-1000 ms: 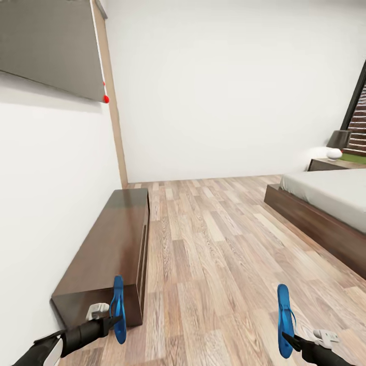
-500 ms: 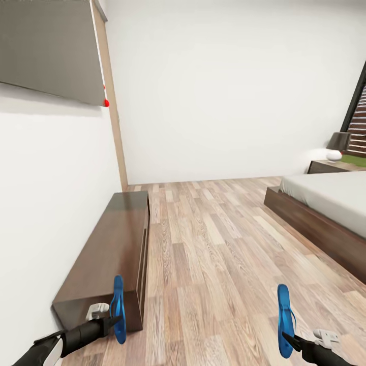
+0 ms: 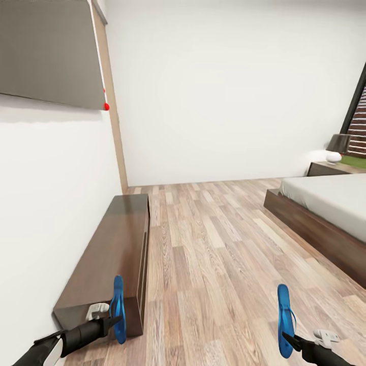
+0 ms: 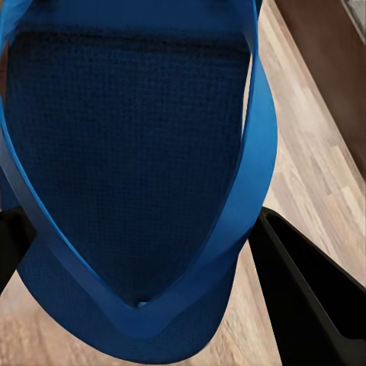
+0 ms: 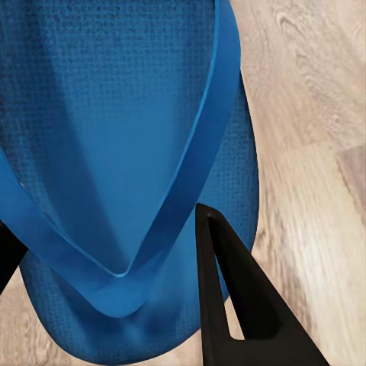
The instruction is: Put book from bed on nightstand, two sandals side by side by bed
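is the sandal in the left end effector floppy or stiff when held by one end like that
Probably fairly stiff: the left sandal stands upright from the left end effector without drooping. Likely light, since it is thin. Its narrow strap looks flexible, so it may deform if gripped there.

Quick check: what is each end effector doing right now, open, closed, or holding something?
Left end effector: closed on a blue sandal, held upright.
Right end effector: closed on the other blue sandal, also upright.
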Robot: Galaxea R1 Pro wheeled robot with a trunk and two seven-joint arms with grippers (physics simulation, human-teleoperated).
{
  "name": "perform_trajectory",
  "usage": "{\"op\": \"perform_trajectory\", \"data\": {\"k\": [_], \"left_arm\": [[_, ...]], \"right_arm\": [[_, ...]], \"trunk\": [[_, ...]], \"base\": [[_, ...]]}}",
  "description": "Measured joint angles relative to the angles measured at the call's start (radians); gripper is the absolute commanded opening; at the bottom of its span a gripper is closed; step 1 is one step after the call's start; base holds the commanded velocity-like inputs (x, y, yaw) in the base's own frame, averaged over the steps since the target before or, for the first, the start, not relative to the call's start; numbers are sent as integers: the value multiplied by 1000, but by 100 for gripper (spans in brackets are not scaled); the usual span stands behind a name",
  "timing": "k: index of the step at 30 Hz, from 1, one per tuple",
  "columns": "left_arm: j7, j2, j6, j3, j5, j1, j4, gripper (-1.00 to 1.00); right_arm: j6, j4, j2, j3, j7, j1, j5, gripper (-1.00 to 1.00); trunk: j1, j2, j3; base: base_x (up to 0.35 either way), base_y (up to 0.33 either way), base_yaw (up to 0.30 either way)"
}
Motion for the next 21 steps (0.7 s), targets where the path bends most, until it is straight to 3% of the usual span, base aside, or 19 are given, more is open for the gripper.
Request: {"op": "perform_trajectory", "data": {"k": [11, 21], "left_arm": [[0, 0, 0, 0, 0, 0, 0, -100], [0, 0, -1, -1, -1, 0, 1, -100]], "right_arm": [[1, -1, 0, 1, 1, 0, 0, -100], [5, 0, 0, 1, 0, 0, 0, -100]], "trunk": [[-42, 77, 34], [-46, 84, 38]], "base": [[0, 0, -10], [0, 0, -255]]}}
